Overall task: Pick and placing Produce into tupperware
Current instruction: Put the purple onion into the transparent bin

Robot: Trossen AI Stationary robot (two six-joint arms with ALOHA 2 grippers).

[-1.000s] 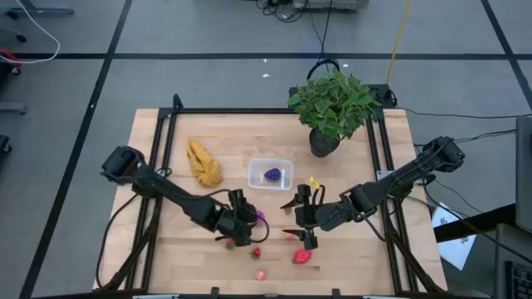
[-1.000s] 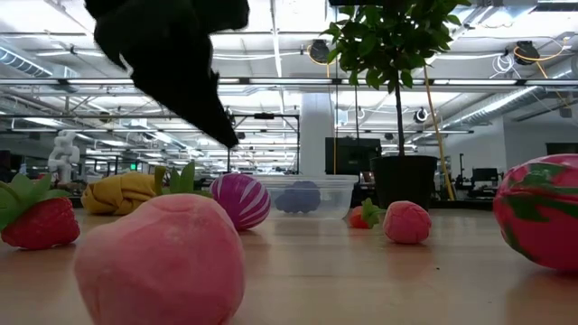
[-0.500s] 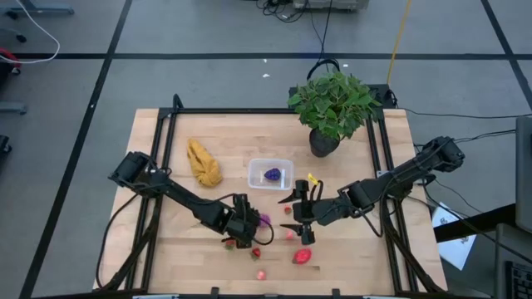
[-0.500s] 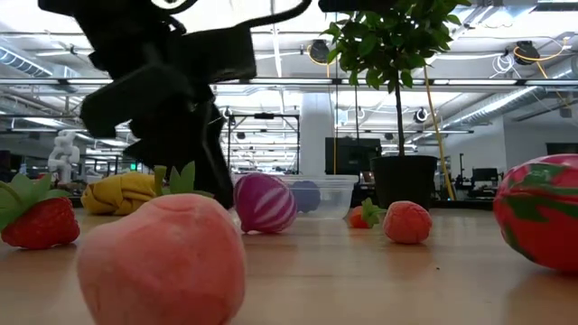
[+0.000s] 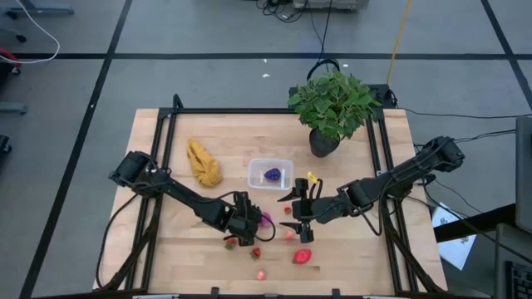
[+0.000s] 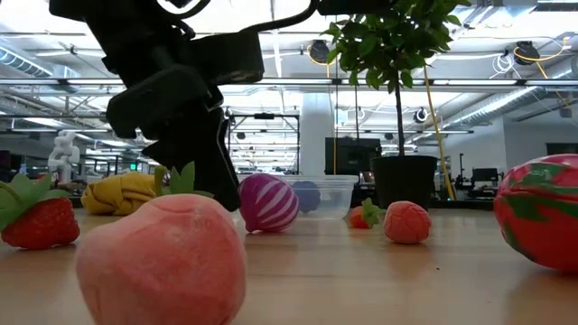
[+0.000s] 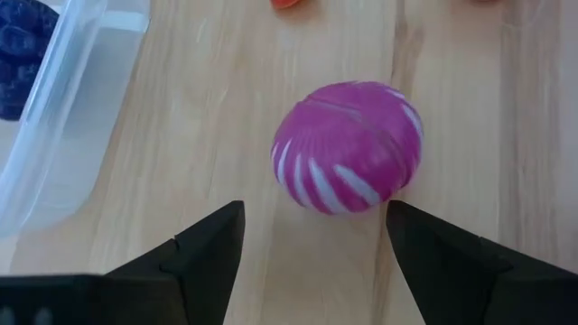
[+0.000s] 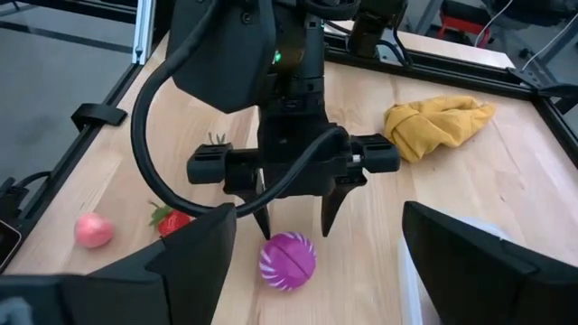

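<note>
Start at the left side of the table: the yellow cloth lies near the left rail, well apart from the work, and is no part of your job. Your left gripper hangs low over the front middle of the table with its fingers open, and the purple striped ball sits on the wood just ahead of them, not yet between them. That spacing reads as a lineup for a grasp, so you would likely need to advance and close.

A strawberry, a pink peach and other red and pink pieces lie scattered near the front edge, still waiting.

The clear box stands at the middle of the table, just behind the ball, with one dark purple piece already inside. It is close, so the carry from ball to box should be short.

Your right gripper waits just right of the ball, fingers spread wide and empty, facing the left arm. Keep it clear, since the two arms are close together.

The potted plant stands at the back right corner. The table is pale wood inside a black frame, on a grey floor with dark lines; beyond it the low view shows a large hall with ceiling lights.
</note>
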